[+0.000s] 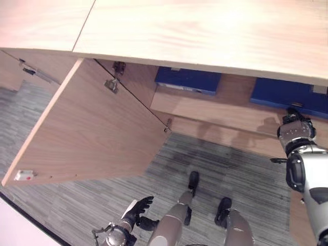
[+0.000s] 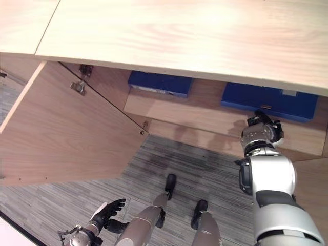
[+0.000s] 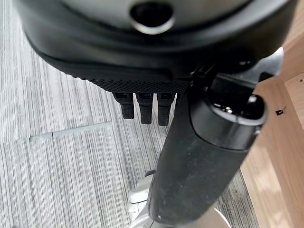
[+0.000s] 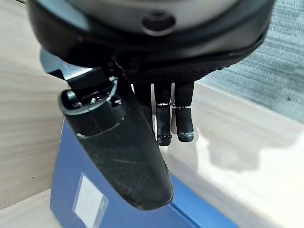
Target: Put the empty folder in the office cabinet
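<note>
Two blue folders lie flat inside the open office cabinet: one on the left (image 1: 187, 79) and one on the right (image 1: 287, 95). My right hand (image 1: 294, 125) reaches in just in front of the right folder (image 4: 66, 180). Its fingers (image 4: 175, 118) are straight over the wooden shelf (image 4: 237, 142), and its thumb lies across the folder's corner without gripping it. My left hand (image 1: 137, 209) hangs low above the carpet, fingers (image 3: 145, 107) straight and holding nothing.
The cabinet door (image 1: 87, 133) stands swung open on my left, with hinges (image 1: 111, 84) at its inner edge. A wide wooden top (image 1: 205, 31) overhangs the shelf (image 1: 215, 110). Grey striped carpet (image 1: 230, 169) lies in front of the cabinet.
</note>
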You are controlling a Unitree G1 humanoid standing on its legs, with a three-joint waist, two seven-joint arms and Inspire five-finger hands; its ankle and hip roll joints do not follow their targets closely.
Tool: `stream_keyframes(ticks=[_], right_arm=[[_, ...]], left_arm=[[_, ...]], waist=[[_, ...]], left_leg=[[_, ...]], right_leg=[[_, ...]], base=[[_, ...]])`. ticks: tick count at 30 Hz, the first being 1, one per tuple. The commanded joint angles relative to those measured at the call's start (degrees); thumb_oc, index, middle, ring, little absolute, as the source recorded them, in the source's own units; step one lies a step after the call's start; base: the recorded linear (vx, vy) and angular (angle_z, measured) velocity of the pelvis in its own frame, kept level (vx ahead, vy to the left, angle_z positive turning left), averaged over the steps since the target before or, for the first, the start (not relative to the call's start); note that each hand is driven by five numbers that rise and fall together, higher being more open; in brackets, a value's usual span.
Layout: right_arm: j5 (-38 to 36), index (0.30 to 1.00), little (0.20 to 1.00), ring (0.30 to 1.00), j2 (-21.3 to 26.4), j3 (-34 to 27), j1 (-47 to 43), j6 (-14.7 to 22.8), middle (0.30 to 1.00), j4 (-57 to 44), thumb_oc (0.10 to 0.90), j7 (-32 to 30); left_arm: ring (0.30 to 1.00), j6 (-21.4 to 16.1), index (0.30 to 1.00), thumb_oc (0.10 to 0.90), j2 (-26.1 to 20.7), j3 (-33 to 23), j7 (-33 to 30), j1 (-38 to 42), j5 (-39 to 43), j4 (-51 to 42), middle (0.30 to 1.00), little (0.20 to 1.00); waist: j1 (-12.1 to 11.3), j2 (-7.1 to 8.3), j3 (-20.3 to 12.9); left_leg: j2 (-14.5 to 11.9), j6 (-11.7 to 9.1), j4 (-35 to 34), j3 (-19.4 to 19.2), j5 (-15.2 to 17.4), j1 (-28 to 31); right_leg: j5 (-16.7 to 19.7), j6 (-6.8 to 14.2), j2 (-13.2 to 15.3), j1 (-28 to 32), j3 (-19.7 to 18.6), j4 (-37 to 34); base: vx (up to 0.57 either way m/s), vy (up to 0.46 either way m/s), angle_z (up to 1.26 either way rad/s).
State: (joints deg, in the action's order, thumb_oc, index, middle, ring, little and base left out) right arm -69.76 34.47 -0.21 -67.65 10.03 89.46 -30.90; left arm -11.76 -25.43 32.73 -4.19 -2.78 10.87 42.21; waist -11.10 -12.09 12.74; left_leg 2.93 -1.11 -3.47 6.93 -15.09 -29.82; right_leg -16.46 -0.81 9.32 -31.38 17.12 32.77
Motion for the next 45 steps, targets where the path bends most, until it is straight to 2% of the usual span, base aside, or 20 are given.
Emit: stream_keyframes(ticks=[1,2,3,6,10,14,17,20,21,24,25,26,28,30,31,35,40,43,45], right_arm=[[5.3,0.900,0.900,0.900,5.8,2.7,-1.7,-1.9,0.900,-3.1,0.800,4.3],[7.3,0.900,0.900,0.900,7.0,4.0,-2.4,-2.6,0.900,-3.5,0.800,5.2],[12.0,0.900,0.900,0.900,11.2,8.2,-5.2,-3.0,0.900,-5.1,0.800,7.5],[14.9,0.900,0.900,0.900,16.2,13.2,-10.2,-2.5,0.900,-7.5,0.800,9.4],[15.8,0.900,0.900,0.900,19.3,16.5,-13.6,-1.8,0.900,-9.3,0.800,11.4],[15.7,0.900,0.900,0.900,18.7,16.4,-12.3,-1.5,0.900,-10.0,0.800,12.7],[14.7,0.900,0.900,0.900,16.7,14.7,-9.4,-1.1,0.900,-10.2,0.800,13.6],[11.9,0.900,0.900,0.900,10.8,8.4,0.1,-0.1,0.900,-11.1,0.800,15.0],[11.0,0.900,0.900,0.900,8.2,6.8,3.4,0.5,0.900,-12.0,0.800,15.2],[10.0,0.900,0.900,0.900,2.2,3.6,11.1,1.3,0.900,-14.6,0.800,16.1],[9.9,0.900,0.900,0.900,-2.5,2.6,17.1,1.7,0.900,-17.6,0.800,17.0],[11.3,0.900,0.900,0.900,-10.1,3.3,28.8,3.1,0.900,-27.0,0.800,19.0],[11.3,0.900,0.900,0.900,-14.4,3.8,37.3,4.2,0.900,-32.3,0.800,21.0],[13.3,0.900,0.900,0.900,-16.5,5.4,45.7,4.6,0.900,-39.4,0.800,22.7],[14.7,0.900,0.900,0.900,-17.6,6.9,54.1,4.1,0.900,-45.7,0.800,26.5],[16.9,0.900,0.900,0.900,-17.8,8.6,65.9,2.9,0.900,-52.8,0.800,30.5],[22.4,0.900,0.900,0.900,-17.6,12.2,72.4,1.2,0.900,-53.5,0.800,32.4],[30.7,0.900,0.900,0.900,-17.7,14.5,75.2,0.3,0.900,-49.9,0.800,32.1],[33.6,0.900,0.900,0.900,-17.8,15.0,75.6,0.2,0.900,-47.7,0.800,31.6]], left_arm=[[0.900,-1.3,0.900,0.800,-1.3,-0.7,0.5,3.1,0.5,1.5,0.900,0.900],[0.900,-1.3,0.900,0.800,-1.5,-0.9,0.9,2.9,0.6,1.4,0.900,0.900],[0.900,-1.4,0.900,0.800,-2.4,-1.4,2.1,2.1,1.1,0.9,0.900,0.900],[0.900,-1.7,0.900,0.800,-3.9,-1.4,3.9,1.5,1.6,-0.1,0.900,0.900],[0.900,-1.8,0.900,0.800,-5.2,-1.3,6.1,0.9,2.4,-1.3,0.900,0.900],[0.900,-1.6,0.900,0.800,-6.0,-1.4,7.4,1.2,3.1,-2.0,0.900,0.900],[0.900,-1.6,0.900,0.800,-6.0,-1.5,7.7,1.8,2.8,-2.2,0.900,0.900],[0.900,-1.2,0.900,0.800,-5.2,-2.2,7.9,2.1,2.7,-2.0,0.900,0.900],[0.900,-0.9,0.900,0.800,-4.9,-2.7,7.8,2.1,2.6,-1.7,0.900,0.900],[0.900,-0.6,0.900,0.800,-4.2,-4.3,7.3,1.6,2.6,-1.1,0.900,0.900],[0.900,-0.4,0.900,0.800,-3.3,-5.6,7.0,1.1,2.7,-0.3,0.900,0.900],[0.900,-0.1,0.900,0.800,-1.5,-8.1,6.6,-0.4,2.1,0.9,0.900,0.900],[0.900,0.9,0.900,0.800,1.6,-10.9,5.8,0.1,-1.2,11.0,0.900,0.900],[0.900,1.0,0.900,0.800,3.4,-13.1,4.7,0.2,-2.8,15.1,0.900,0.900],[0.900,0.9,0.900,0.800,4.1,-14.8,4.7,-0.7,-5.6,17.2,0.900,0.900],[0.900,0.6,0.900,0.800,4.7,-17.4,4.9,-2.5,-8.2,19.1,0.900,0.900],[0.900,0.1,0.900,0.800,5.0,-20.9,4.3,-2.5,-5.6,20.2,0.900,0.900],[0.900,-0.1,0.900,0.800,5.7,-25.0,3.3,-2.1,-1.7,22.4,0.900,0.900],[0.900,-0.4,0.900,0.800,5.9,-26.1,2.9,-1.9,-0.7,23.0,0.900,0.900]], waist=[[-1.3,0.08,4.7],[-1.3,0.01,4.7],[-1.4,0.31,4.4],[-1.4,0.87,3.9],[-1.5,1.70,3.1],[-1.4,2.30,2.6],[-1.3,2.67,2.4],[-0.8,3.57,2.1],[-0.7,3.62,2.3],[0.0,4.46,1.9],[1.0,4.83,1.6],[2.8,5.49,1.3],[4.3,6.42,0.6],[5.6,7.22,-0.2],[7.2,8.16,-1.4],[8.6,9.28,-4.1],[9.0,10.40,-6.0],[8.5,11.32,-7.4],[8.1,11.60,-7.6]], left_leg=[[-3.0,-3.0,3.9,0.2,16.5,9.5],[-3.0,-3.0,3.9,0.2,16.4,9.4],[-2.9,-3.1,3.6,0.4,16.1,9.6],[-2.9,-3.3,3.4,0.7,15.9,10.0],[-2.9,-3.5,2.8,1.1,15.7,10.7],[-3.1,-3.6,2.4,1.4,15.5,11.6],[-3.2,-3.7,2.2,1.8,15.4,12.4],[-3.6,-3.7,1.0,2.5,15.1,14.7],[-3.7,-3.5,0.9,2.3,13.8,14.9],[-4.3,-3.5,-0.6,2.4,13.1,16.9],[-4.6,-3.5,-0.9,2.3,13.1,18.3],[-4.9,-3.6,-1.2,1.6,13.0,20.2],[-5.3,-3.9,-1.4,1.0,13.0,21.9],[-5.5,-4.1,-1.5,0.7,13.1,23.4],[-5.6,-4.3,-1.5,-0.1,13.2,25.2],[-5.7,-4.4,-1.5,-0.9,13.9,28.7],[-5.6,-4.3,-1.5,-1.5,14.4,31.2],[-5.6,-4.1,-1.5,-1.2,14.7,32.5],[-5.5,-4.1,-1.5,-0.8,14.8,32.9]], right_leg=[[1.0,5.3,1.2,4.9,-2.0,-10.9],[1.1,5.3,1.2,4.8,-2.0,-11.0],[1.4,5.4,1.4,5.2,-1.7,-11.3],[1.6,5.4,1.5,6.0,-1.5,-11.7],[2.0,5.6,1.4,7.3,-1.1,-12.5],[2.2,5.7,1.1,9.1,-0.8,-13.5],[2.3,5.6,0.8,10.2,-0.5,-14.0],[2.8,5.5,0.3,13.4,0.2,-15.9],[4.7,5.4,0.3,14.0,1.1,-16.8],[5.6,5.4,-0.4,16.6,1.6,-19.0],[5.9,5.4,-0.8,18.1,1.8,-19.9],[6.6,5.2,-1.7,20.5,1.5,-22.0],[7.0,5.1,-2.4,22.6,1.4,-23.9],[7.6,5.0,-2.9,24.7,1.3,-25.6],[8.4,5.0,-3.4,27.0,1.1,-27.5],[9.2,5.0,-3.9,31.7,1.1,-30.5],[10.3,5.0,-4.2,34.9,0.7,-33.2],[10.6,5.0,-4.4,37.4,1.1,-34.7],[10.6,5.0,-4.4,38.1,1.5,-35.1]], base=[[-0.03,0.001,0.09],[-0.05,-0.004,0.13],[-0.05,-0.007,0.14],[-0.03,-0.003,0.13],[-0.01,-0.008,-0.08],[-0.01,-0.005,0.03],[-0.02,-0.015,0.10],[-0.05,-0.007,0.11],[-0.11,0.041,0.11],[-0.03,0.015,-0.06],[0.00,0.000,0.00],[0.04,0.013,0.02],[0.05,-0.007,-0.01],[0.04,-0.019,-0.16],[0.05,-0.019,-0.16],[0.03,-0.018,-0.21],[-0.01,-0.015,-0.12],[0.00,-0.005,-0.01],[-0.01,0.000,0.02]])
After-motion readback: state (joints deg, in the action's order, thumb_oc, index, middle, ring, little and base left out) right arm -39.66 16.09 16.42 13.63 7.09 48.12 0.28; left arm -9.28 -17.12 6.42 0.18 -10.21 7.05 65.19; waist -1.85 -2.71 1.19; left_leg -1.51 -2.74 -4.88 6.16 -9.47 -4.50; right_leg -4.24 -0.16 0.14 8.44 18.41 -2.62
